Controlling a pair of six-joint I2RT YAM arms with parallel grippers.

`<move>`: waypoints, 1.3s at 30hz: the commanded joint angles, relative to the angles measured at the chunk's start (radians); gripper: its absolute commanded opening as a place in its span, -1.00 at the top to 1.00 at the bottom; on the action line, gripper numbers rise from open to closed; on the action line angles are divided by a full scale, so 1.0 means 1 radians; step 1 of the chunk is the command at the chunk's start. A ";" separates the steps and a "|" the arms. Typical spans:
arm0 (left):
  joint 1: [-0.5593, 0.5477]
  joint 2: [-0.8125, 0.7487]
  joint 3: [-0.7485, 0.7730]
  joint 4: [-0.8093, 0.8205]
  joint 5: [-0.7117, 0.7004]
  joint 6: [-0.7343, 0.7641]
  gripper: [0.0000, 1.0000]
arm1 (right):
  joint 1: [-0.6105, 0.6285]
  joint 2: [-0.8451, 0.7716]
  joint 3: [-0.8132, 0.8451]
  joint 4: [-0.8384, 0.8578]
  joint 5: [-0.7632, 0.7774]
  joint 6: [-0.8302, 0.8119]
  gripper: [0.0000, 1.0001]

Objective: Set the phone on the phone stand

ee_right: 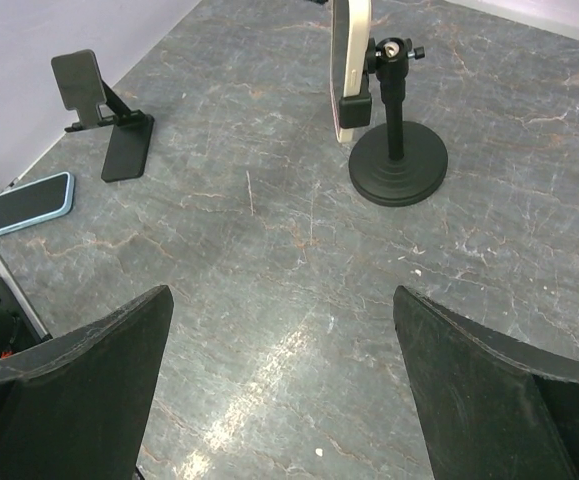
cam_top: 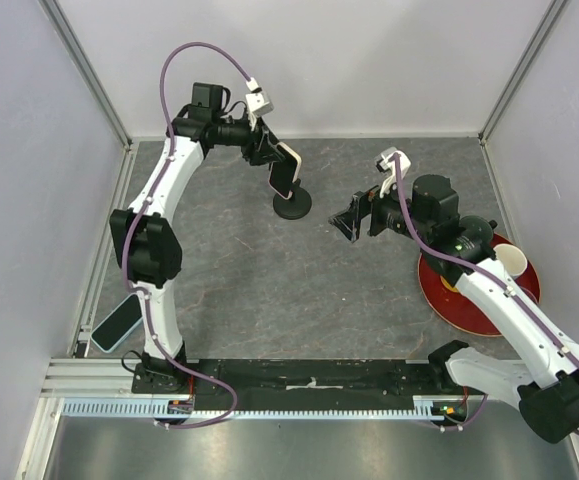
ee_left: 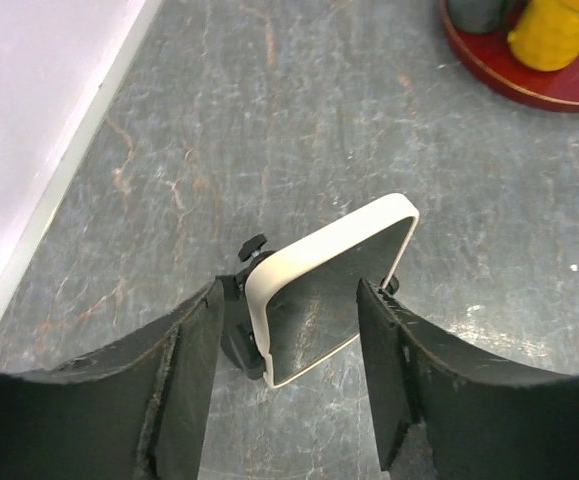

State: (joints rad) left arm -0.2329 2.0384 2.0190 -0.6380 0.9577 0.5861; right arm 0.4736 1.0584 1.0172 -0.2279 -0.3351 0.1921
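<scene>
Evidently phone [ee_left: 334, 295] already upright in stand [ee_right: 396, 120], side edges in clamp [ee_right: 355, 108], far side of tabletop [cam_top: 269, 290]. Left gripper [ee_left: 289, 290] straddles it, spread, with a gap on one side; contact on the other side is unclear. Right gripper [ee_right: 281, 300] wide apart, empty, well clear. To finish well: confirm seating, widen evenly, back straight out along phone's plane. No sideways nudge: thin stem, small round base [ee_right: 397, 175], likely tippy.

Red plate [cam_top: 441, 292] out right, white cup [cam_top: 510, 260] on it; far left of it, a blue-cased handset [cam_top: 116, 327] lies flat.
</scene>
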 commanded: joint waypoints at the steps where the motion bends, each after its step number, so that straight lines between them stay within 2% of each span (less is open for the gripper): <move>1: 0.009 0.052 0.083 -0.078 0.193 0.070 -0.17 | -0.001 0.000 0.026 -0.004 -0.001 -0.016 -0.96; 11: 0.007 0.117 0.132 -0.109 0.296 0.073 -0.10 | -0.001 0.011 0.027 -0.005 -0.018 -0.011 -0.96; 16: 0.009 0.118 0.127 -0.108 0.303 0.073 0.23 | -0.001 0.009 0.029 -0.007 -0.018 -0.011 -0.96; 18: 0.007 0.114 0.112 -0.097 0.293 0.049 0.45 | -0.001 0.011 0.031 -0.007 -0.019 -0.011 -0.96; 23: 0.007 0.031 -0.035 0.121 0.288 -0.090 0.68 | 0.000 0.014 0.018 -0.002 -0.021 -0.010 -0.96; 26: 0.007 -0.039 -0.231 0.328 0.283 -0.194 0.80 | 0.000 0.011 0.011 -0.002 -0.022 -0.010 -0.96; 29: 0.009 -0.084 -0.346 0.507 0.268 -0.282 0.86 | -0.001 0.008 0.008 -0.004 -0.022 -0.013 -0.96; 30: 0.010 -0.090 -0.367 0.555 0.263 -0.302 0.95 | -0.001 0.008 0.006 -0.004 -0.022 -0.013 -0.96; 35: 0.021 -0.080 -0.421 0.853 0.237 -0.507 0.95 | -0.001 0.000 0.006 -0.005 -0.015 -0.016 -0.96; 39: 0.030 -0.049 -0.411 1.006 0.227 -0.641 0.95 | -0.001 -0.003 0.007 -0.007 -0.010 -0.019 -0.96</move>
State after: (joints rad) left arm -0.2104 1.9678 1.6009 0.0864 1.2049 0.1486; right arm 0.4736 1.0710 1.0172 -0.2531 -0.3428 0.1860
